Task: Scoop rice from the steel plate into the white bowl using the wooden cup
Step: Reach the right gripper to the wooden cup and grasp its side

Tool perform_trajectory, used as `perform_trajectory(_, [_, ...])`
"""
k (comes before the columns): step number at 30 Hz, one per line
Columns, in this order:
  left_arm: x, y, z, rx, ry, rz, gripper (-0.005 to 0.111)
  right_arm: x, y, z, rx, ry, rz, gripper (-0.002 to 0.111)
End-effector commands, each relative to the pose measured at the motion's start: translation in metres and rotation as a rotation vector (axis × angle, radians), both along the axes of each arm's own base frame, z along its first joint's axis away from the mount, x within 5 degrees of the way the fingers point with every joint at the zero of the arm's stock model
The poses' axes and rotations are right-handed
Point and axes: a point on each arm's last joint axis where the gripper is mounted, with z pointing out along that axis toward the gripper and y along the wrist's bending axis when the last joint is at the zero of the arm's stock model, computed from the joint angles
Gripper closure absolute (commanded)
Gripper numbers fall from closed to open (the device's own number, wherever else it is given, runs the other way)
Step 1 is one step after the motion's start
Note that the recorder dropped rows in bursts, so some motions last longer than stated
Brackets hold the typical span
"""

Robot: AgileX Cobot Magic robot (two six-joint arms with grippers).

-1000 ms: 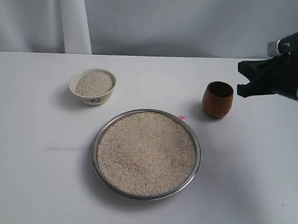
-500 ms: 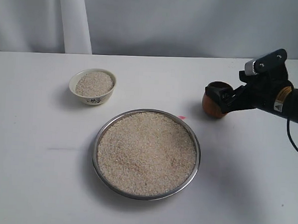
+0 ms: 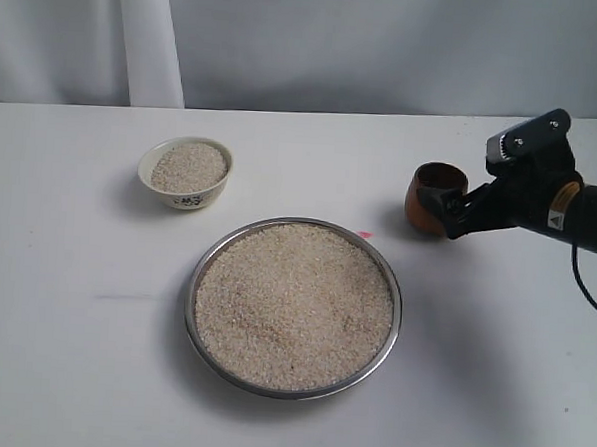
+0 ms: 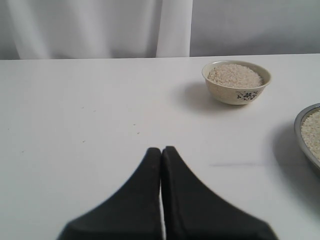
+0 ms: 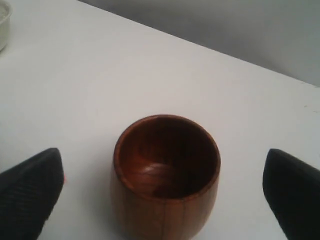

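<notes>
Wooden cup (image 3: 428, 195) upright on the counter (image 3: 63, 321), right side, just beyond the far-right rim of the steel plate (image 3: 190, 303). It stands apart from the rim, with a small pink mark (image 3: 366, 234) on the bare strip between them.

Right arm (image 3: 579, 213) reaches in from the right edge. Right jaws released and spread wide, one tip on each side of the cup. In the right wrist view bare counter shows between each tip and the cup wall, so no contact. Cup interior is bare dark wood.

Rice (image 3: 292, 305) fills the plate nearly to its rim. White bowl (image 3: 185, 200) sits off the plate's far-left side across a clear gap, well apart from the cup and holding rice that lies flat below its rim.

Open counter lies left of and behind the cup, and along the whole near-left side.

Left jaws clenched, tips pressed together over bare counter, with the bowl and a sliver of plate rim ahead.
</notes>
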Motion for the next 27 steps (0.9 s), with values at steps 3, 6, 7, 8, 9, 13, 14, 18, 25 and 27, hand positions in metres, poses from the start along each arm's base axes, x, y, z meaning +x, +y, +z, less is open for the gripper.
perform_trajectory(3, [0.0, 0.0, 0.001, 0.0, -0.017, -0.005, 0.107, 0.005, -0.004, -0.019, -0.013, 0.005, -0.057, 0.003])
perform_trajectory(6, [0.0, 0.0, 0.001, 0.0, -0.017, -0.005, 0.107, 0.006, -0.002, -0.024, 0.013, -0.01, -0.042, 0.003])
perform_trajectory(7, [0.0, 0.0, 0.001, 0.0, -0.017, -0.005, 0.107, 0.006, -0.001, -0.027, 0.018, -0.017, -0.036, 0.003])
perform_trajectory(8, [0.0, 0.0, 0.001, 0.0, -0.017, -0.005, 0.107, 0.006, -0.001, -0.028, 0.025, -0.022, -0.031, 0.003])
perform_trajectory(9, [0.0, 0.0, 0.001, 0.0, -0.017, -0.005, 0.107, 0.006, 0.0, -0.032, 0.025, -0.022, -0.028, 0.003])
perform_trajectory(13, [0.0, 0.0, 0.001, 0.001, -0.017, -0.006, 0.107, 0.009, -0.004, -0.043, 0.029, -0.028, -0.083, 0.003])
perform_trajectory(14, [0.0, 0.0, 0.001, 0.001, -0.017, -0.006, 0.107, 0.009, -0.005, -0.046, 0.029, -0.037, -0.087, 0.003])
perform_trajectory(18, [0.0, 0.0, 0.001, 0.001, -0.017, -0.006, 0.107, 0.01, -0.003, -0.053, 0.057, -0.069, -0.078, 0.003])
perform_trajectory(25, [0.0, 0.0, 0.001, -0.002, -0.017, -0.005, 0.107, 0.023, -0.003, -0.063, 0.057, -0.061, -0.081, 0.003])
perform_trajectory(27, [0.0, 0.0, 0.001, -0.002, -0.017, -0.005, 0.107, 0.028, -0.003, -0.066, 0.066, -0.061, -0.085, 0.003])
